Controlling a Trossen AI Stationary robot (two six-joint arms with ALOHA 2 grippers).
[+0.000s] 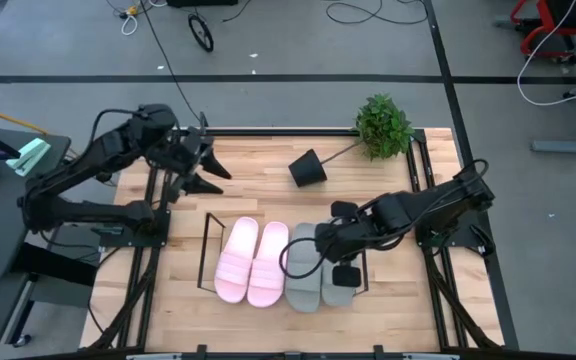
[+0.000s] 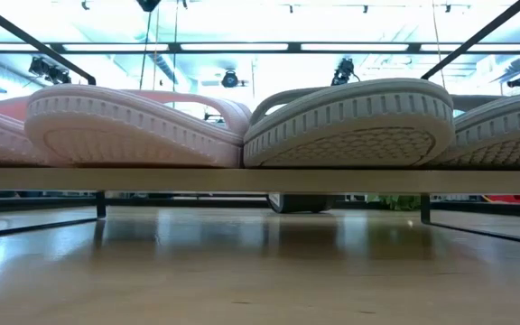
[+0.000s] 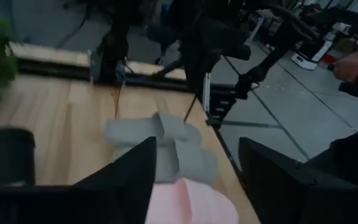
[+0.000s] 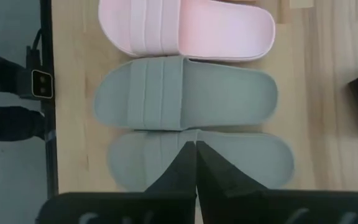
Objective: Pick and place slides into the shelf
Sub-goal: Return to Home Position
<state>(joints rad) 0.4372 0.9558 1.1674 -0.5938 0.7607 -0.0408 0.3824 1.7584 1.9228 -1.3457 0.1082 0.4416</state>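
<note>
We see all four slides lying side by side in the shelf (image 1: 206,250), the low black wire frame near the front of the tabletop (image 1: 258,190). From the left arm's side the row runs: outer pink slide (image 1: 236,260), inner pink slide (image 1: 268,266), inner grey slide (image 1: 301,272), outer grey slide (image 1: 336,290). Each touches its neighbour, and the straps all sit at the same end.

At table height we look at the ribbed sole of a pink slide (image 2: 134,126) pressed against the sole of a grey one (image 2: 350,126), both resting on the shelf's flat bar.

The right arm (image 1: 418,205) reaches in over the grey pair. Its jaws are pressed together, holding nothing, above the outer grey slide (image 4: 253,158); they do not touch it.

The left arm (image 1: 88,165) is raised by the far left corner of the tabletop, well apart from the shelf, its jaws spread wide and empty.

A black pot (image 1: 308,168) lies tipped on its side behind the shelf, its green plant (image 1: 383,125) at the far edge.
</note>
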